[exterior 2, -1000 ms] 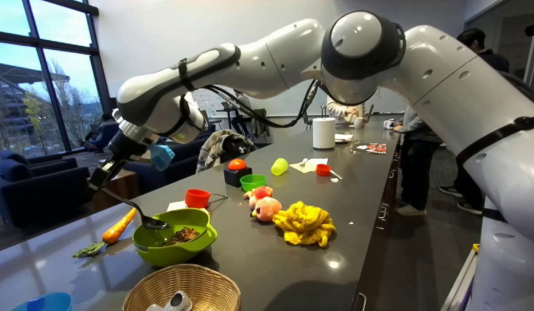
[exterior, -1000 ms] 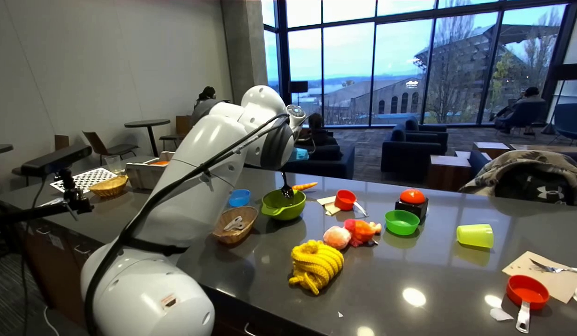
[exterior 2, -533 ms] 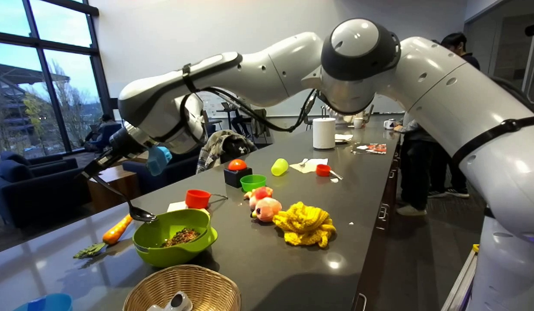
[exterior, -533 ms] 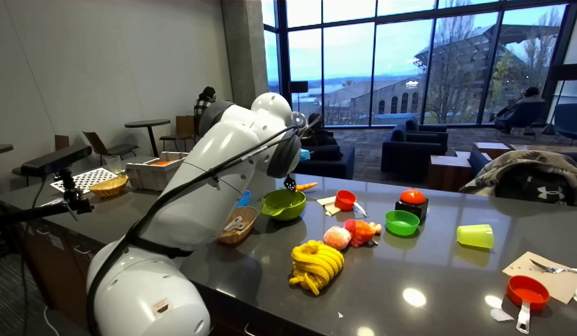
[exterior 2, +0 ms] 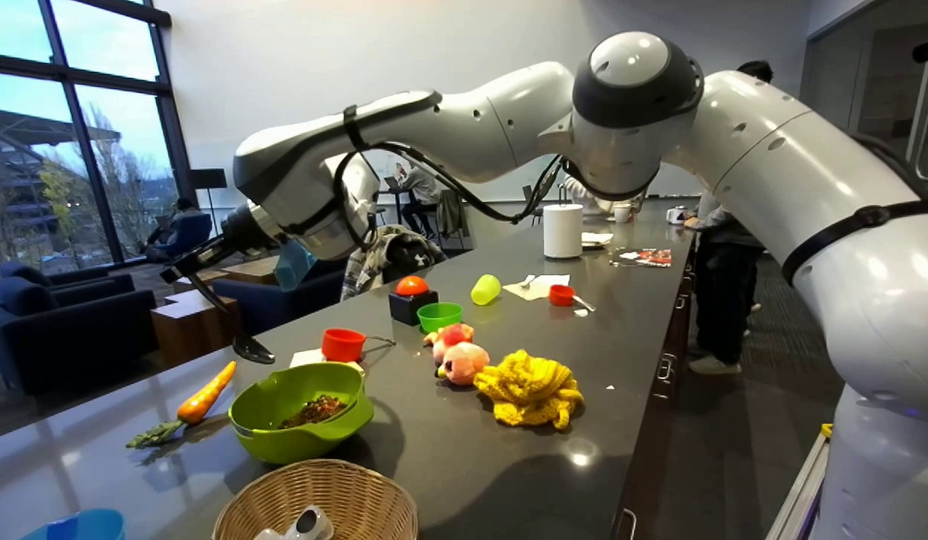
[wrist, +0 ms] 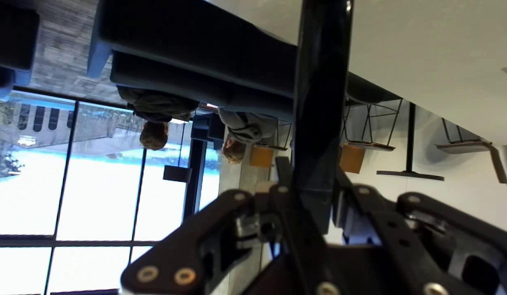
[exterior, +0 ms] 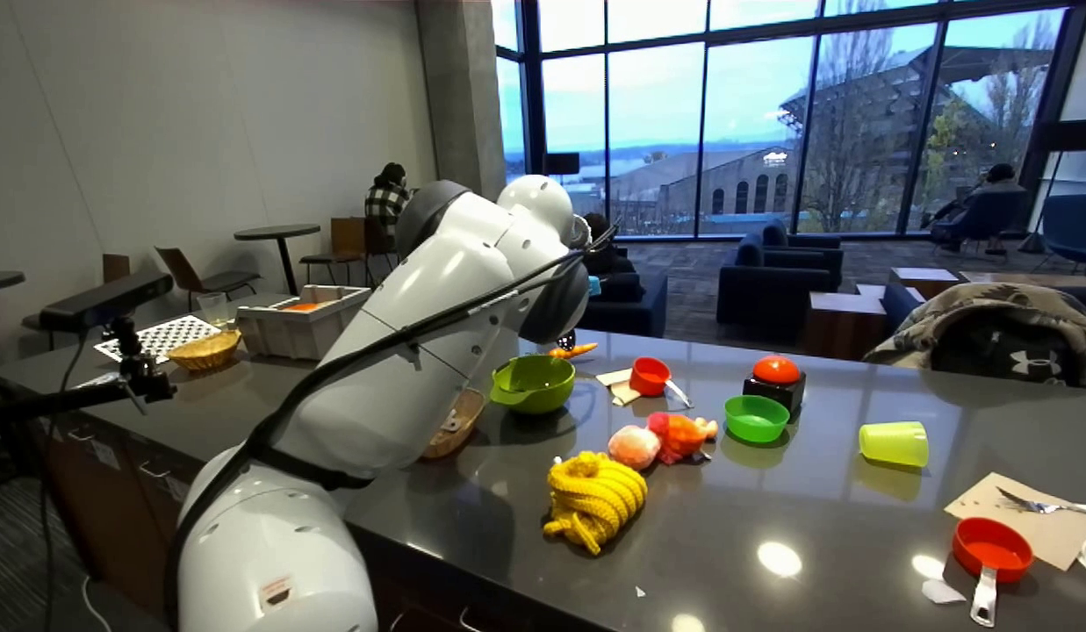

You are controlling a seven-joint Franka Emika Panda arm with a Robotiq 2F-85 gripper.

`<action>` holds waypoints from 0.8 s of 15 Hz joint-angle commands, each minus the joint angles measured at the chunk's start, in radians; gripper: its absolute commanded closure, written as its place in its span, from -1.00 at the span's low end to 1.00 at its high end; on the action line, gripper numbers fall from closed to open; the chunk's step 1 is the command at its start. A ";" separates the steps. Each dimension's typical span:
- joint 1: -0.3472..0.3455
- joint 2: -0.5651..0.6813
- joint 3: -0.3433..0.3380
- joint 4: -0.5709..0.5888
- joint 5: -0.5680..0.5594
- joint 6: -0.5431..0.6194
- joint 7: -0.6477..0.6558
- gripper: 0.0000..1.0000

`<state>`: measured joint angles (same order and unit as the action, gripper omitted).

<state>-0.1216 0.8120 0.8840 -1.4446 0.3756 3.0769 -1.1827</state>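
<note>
Black slotted spoon (exterior 2: 252, 350), tilted, bowl down

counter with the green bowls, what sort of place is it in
Probably a shared lounge or common room: in an exterior view, dark armchairs stand near tall windows, and a round table stands elsewhere in the room.

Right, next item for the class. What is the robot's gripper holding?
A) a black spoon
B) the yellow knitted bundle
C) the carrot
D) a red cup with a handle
A: the wrist view shows the gripper closed on the handle of the black spoon, and in an exterior view the spoon slants down from it.
</note>
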 commanded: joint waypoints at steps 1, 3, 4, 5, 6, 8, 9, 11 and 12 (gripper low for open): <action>-0.059 -0.073 0.049 -0.095 0.008 0.068 -0.026 0.89; -0.073 -0.120 0.059 -0.144 0.025 0.096 -0.001 0.89; -0.076 -0.151 0.052 -0.179 0.032 0.110 0.017 0.89; -0.077 -0.180 0.044 -0.211 0.034 0.125 0.026 0.89; -0.082 -0.210 0.038 -0.249 0.038 0.132 0.039 0.89; -0.088 -0.262 0.025 -0.315 0.045 0.150 0.066 0.89; -0.094 -0.283 0.026 -0.344 0.047 0.158 0.078 0.89; -0.104 -0.308 0.030 -0.390 0.050 0.171 0.094 0.89; -0.127 -0.301 0.064 -0.402 0.046 0.180 0.087 0.89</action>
<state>-0.1942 0.5822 0.9128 -1.7443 0.3923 3.2306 -1.1103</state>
